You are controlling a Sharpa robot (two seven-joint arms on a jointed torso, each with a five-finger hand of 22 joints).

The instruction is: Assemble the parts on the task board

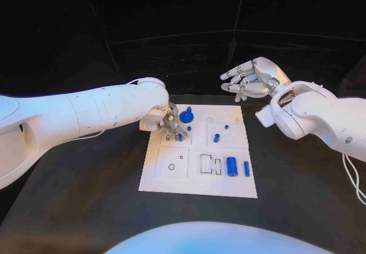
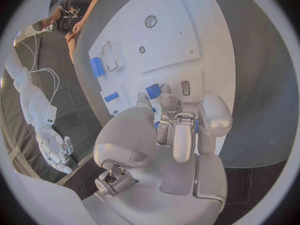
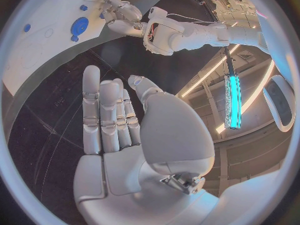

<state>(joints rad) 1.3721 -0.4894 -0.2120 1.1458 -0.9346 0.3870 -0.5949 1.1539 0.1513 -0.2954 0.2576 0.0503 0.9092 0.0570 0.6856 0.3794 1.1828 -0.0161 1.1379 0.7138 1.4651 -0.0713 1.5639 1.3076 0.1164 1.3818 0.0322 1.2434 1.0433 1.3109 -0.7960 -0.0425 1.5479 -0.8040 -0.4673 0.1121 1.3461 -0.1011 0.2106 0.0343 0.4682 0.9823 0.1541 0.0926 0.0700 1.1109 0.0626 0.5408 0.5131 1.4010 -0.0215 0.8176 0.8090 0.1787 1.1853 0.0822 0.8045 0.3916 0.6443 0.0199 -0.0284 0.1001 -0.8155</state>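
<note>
The white board (image 1: 200, 153) is lying in the middle of the black counter (image 1: 76, 201), with small blue pieces scattered over it: a fat cylinder (image 1: 231, 166) and a thin bar (image 1: 246, 168) near the right edge, a short peg (image 1: 217, 138) further up, and a round knob (image 1: 186, 117) by the far left corner. The left hand (image 1: 169, 125) is working at that far left part of the board, fingers (image 2: 177, 130) curling down at a small blue piece (image 1: 180, 137). I cannot tell whether they are touching it, or really clamping it.

The risk, I think, is a slip: the piece is tiny against those fingers, so an off-centre pinch could tip it or knock the knob beside it. Pressing down unevenly might also nudge the whole board.

The left arm is reaching in low, wrist bent down. The right hand (image 1: 250, 78) is hovering raised beyond the board's far right corner, fingers loosely bent, slightly apart and holding nothing.
</note>
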